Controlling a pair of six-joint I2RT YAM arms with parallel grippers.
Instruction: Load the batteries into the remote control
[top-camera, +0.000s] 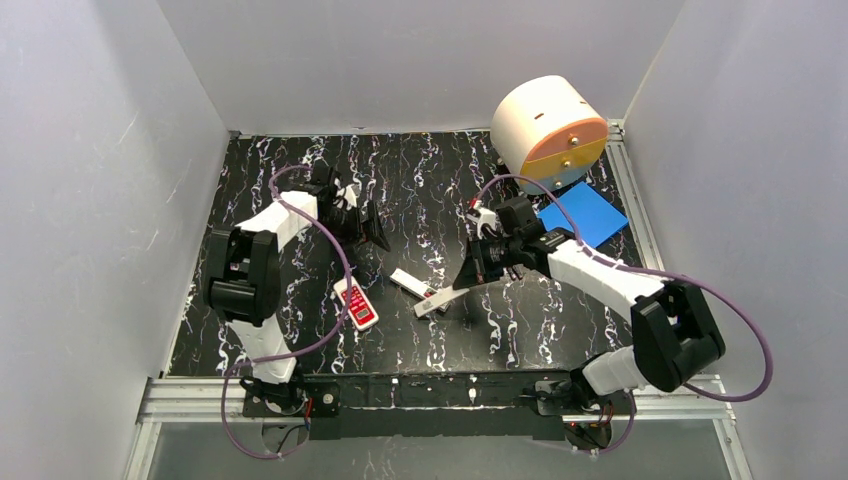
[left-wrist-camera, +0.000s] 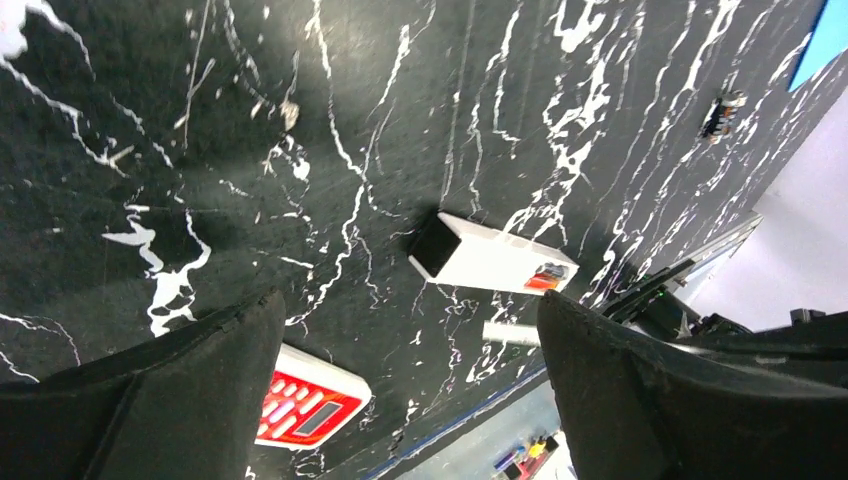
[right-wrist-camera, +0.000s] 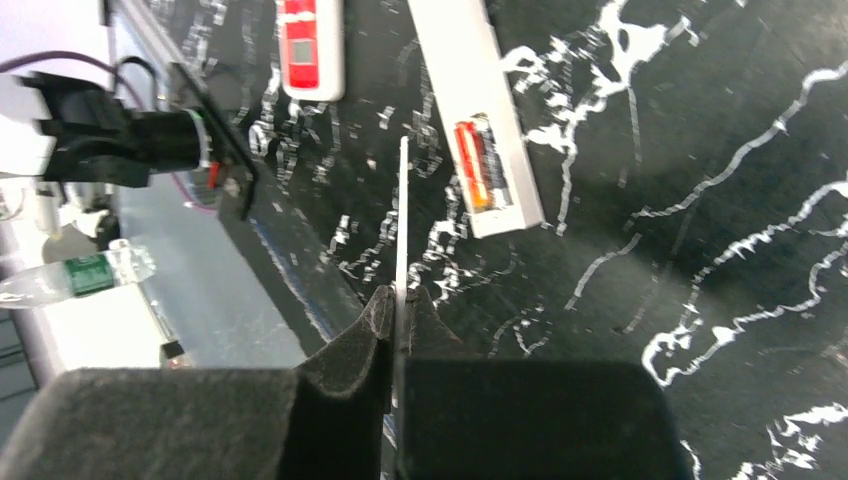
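Black white-veined table (top-camera: 540, 335), grey walls around.

- Remote control (right-wrist-camera: 470, 90): long slim white bar, flat on the table near centre, battery bay open and facing up. Judged light, stiff and smooth-sided, so likely to skid if pushed. Best gripped across its long edges, away from the bay.
- Batteries (right-wrist-camera: 483, 165): two seated side by side in the bay, one red-orange, one dark. Small and round, so prone to roll.
- Battery cover (right-wrist-camera: 402, 210): thin white panel, apparently the bay's lid. Pinched edge-on by the right gripper (right-wrist-camera: 400, 300) just beside the remote's bay end.
- Left gripper (left-wrist-camera: 408, 320): jaws wide, holding nothing, above the table.
- Red-faced remote (top-camera: 356, 303): lies nearby.
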